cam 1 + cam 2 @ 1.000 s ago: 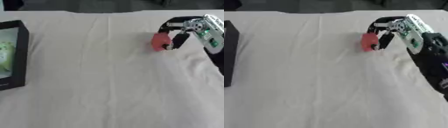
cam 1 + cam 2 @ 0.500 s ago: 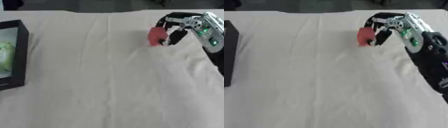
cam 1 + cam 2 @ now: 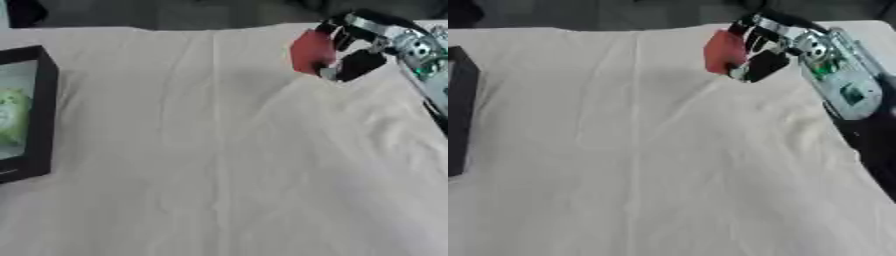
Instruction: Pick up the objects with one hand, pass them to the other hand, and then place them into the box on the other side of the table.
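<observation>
The robot's black-and-silver right hand [image 3: 767, 47], entering from the upper right of the frame, holds a small red block-shaped object [image 3: 723, 51] at the top of the picture, right of centre. Its fingers [image 3: 761, 66] are curled round the object, which shows on the hand's left side, its flat red face turned toward the middle of the bench. The object appears raised above the cloth rather than resting on it, near the bench's far edge. Behind the hand, the silver forearm [image 3: 839, 80] with a green patch slants down toward the right edge of the frame.

The bench [image 3: 227, 165] is covered with a cream-coloured cloth, lightly creased, with one long fold line running from top to bottom a little left of centre.

At the left edge of the frame, well apart from the hand and the red object, lies a black-walled rectangular box [image 3: 39, 115]. Its interior is pale, and something green and rounded [image 3: 9, 115] lies inside, partly cut off by the frame edge; what it is cannot be made out.

The left hand shows in neither view.
</observation>
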Tool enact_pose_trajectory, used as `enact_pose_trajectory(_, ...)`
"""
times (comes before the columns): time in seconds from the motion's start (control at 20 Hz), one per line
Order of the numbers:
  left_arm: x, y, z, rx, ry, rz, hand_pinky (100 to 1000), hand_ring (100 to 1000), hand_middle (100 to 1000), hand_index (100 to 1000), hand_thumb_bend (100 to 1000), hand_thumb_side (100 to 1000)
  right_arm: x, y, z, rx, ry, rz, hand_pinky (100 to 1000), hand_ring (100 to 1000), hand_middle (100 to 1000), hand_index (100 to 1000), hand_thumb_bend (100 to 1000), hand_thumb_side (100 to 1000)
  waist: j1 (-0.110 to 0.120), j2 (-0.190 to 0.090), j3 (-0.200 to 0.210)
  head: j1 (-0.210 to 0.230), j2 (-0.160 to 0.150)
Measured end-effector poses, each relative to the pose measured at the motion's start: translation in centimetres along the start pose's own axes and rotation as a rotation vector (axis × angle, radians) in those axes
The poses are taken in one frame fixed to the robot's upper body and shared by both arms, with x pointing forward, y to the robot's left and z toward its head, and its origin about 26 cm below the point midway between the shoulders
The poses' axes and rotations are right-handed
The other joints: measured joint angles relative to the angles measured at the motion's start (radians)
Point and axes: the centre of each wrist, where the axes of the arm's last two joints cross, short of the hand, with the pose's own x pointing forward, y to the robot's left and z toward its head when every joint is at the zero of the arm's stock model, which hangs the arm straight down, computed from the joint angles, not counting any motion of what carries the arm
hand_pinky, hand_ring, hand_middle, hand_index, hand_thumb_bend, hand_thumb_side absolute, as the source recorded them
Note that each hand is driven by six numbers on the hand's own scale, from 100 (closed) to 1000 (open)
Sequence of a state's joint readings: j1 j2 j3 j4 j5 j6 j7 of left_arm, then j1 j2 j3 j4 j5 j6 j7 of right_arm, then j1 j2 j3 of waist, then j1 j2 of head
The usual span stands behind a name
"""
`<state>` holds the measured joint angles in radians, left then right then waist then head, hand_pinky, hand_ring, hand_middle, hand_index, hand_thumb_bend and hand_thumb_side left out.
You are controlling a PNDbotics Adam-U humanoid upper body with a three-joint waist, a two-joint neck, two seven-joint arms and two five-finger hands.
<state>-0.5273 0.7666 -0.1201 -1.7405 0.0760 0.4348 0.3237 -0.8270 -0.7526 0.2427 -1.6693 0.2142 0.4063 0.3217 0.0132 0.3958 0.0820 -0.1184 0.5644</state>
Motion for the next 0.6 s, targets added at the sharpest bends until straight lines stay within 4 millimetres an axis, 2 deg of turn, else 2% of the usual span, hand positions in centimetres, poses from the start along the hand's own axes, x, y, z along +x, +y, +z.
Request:
enact_pose_trajectory(0.35, 0.8, 0.1, -0.2, 0.007, -0.027, -0.002, 690, 661, 623, 705, 363, 388, 3.8, 2.7, 3.1, -0.022, -0.046, -0.163, 659, 622, 425, 548, 100, 100, 0.015, -0.010, -0.008, 0.011, 0.006)
enact_pose_trajectory(0.6, 1.9, 0.0, -0.3, -0.012, -0.070, -0.002, 691, 663, 628, 711, 370, 385, 5.6, 5.2, 3.8, -0.058, -0.081, -0.239, 640, 616, 420, 548, 100, 100, 0.019, -0.022, -0.014, 0.019, 0.017)
